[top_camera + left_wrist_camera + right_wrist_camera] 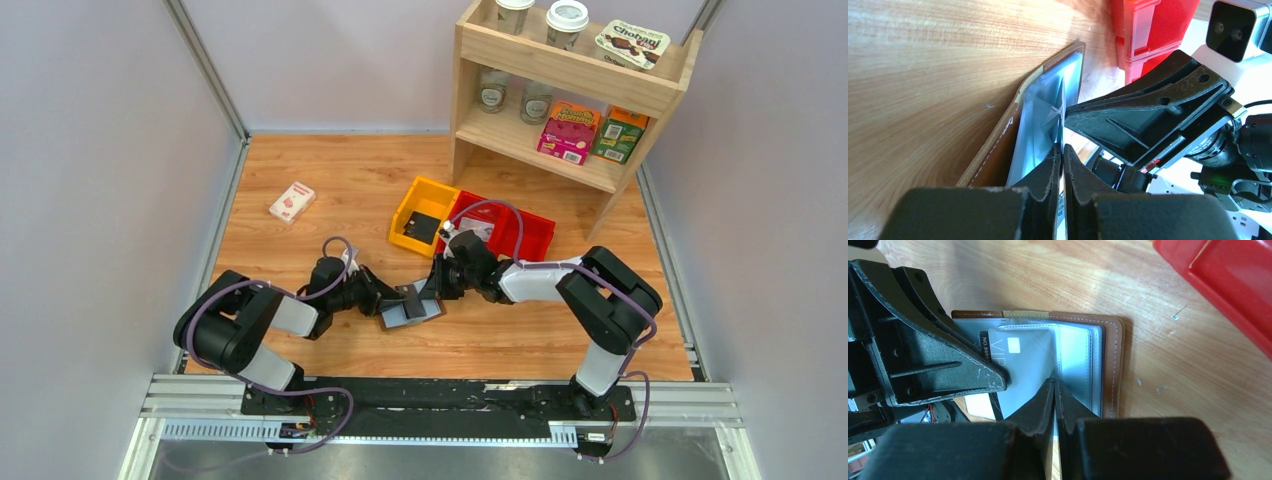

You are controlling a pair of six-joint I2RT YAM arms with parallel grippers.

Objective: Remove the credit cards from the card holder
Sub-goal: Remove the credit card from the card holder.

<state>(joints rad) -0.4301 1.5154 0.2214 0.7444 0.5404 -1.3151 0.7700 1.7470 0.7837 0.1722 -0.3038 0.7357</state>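
Wood table (500, 345); left end effector (1062, 148), right end effector (1054, 382) clamp card holder (1111, 360); "VIP" card (1023, 365).

**A:** Card holder (1111, 365), cover?
**B:** Brown, pale stitching along the edge. Inner sleeves grey-blue.
**A:** Card (998, 347) in the sleeve?
**B:** Black, pale "VIP" lettering, small light square.
**A:** Bins?
**B:** One yellow bin (404, 218), two red bins (535, 232).
**A:** Small box (292, 202)?
**B:** White with red print.
**A:** Table (330, 180)?
**B:** Orange-brown, streaked wood grain.
**A:** Shelf (560, 55)?
**B:** Pale, plain wood.
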